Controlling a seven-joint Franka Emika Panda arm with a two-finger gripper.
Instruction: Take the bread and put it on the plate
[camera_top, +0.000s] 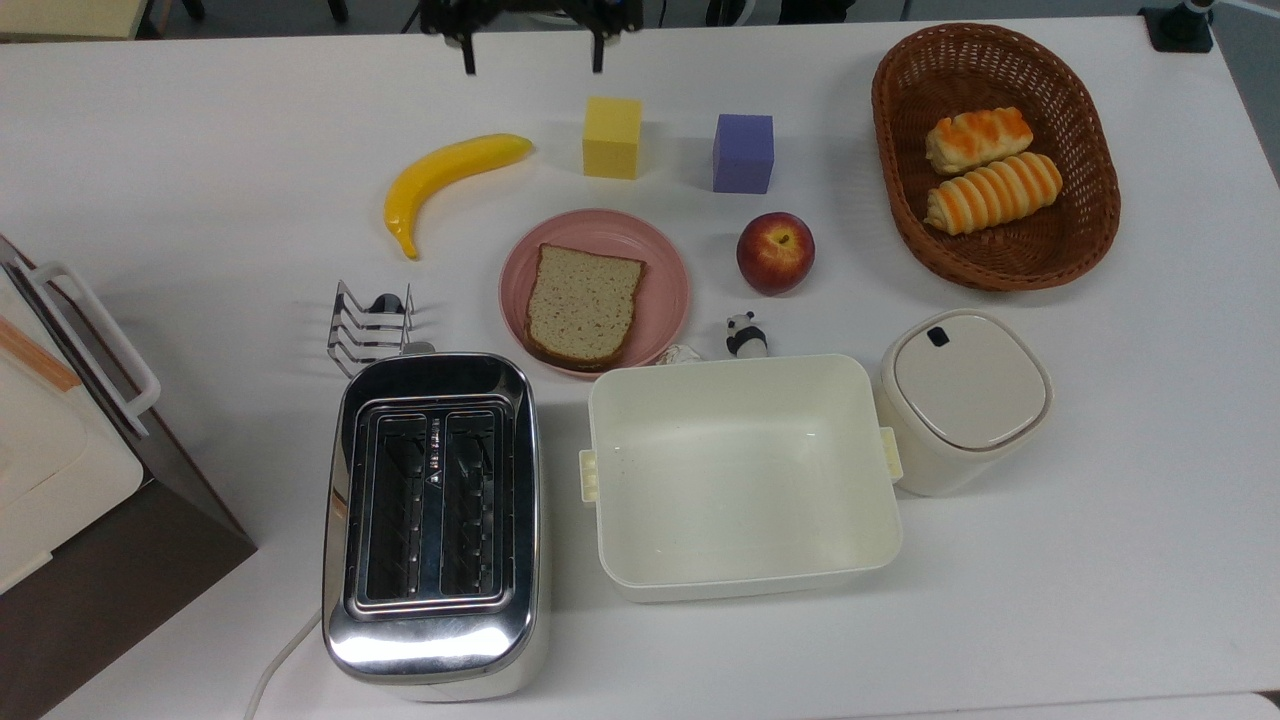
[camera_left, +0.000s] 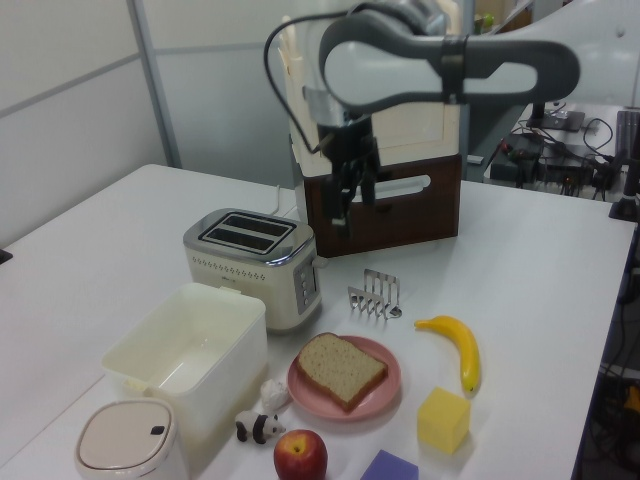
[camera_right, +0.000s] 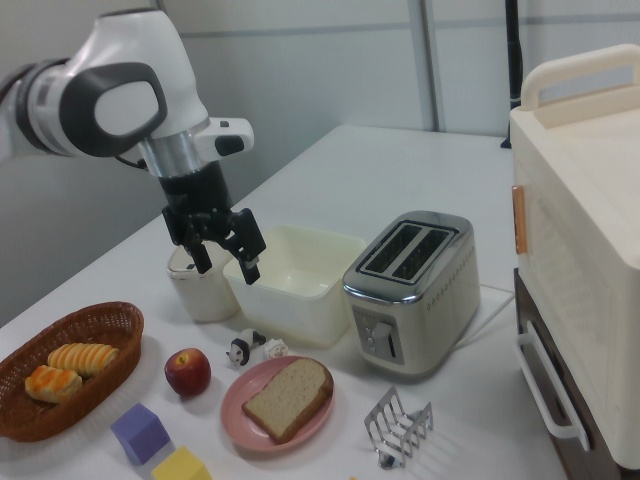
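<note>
The top view looks straight down on the white table, taking in nearly its whole surface, with the toaster near the lower edge and the wicker basket at upper right. The left view stands low off one table end, looking obliquely along it with the apple nearest and the toaster farther back. The right view looks from an adjacent side, closer in and angled downward, with the toast rack in front. All three share the plate, the toaster and the cream tub.
</note>
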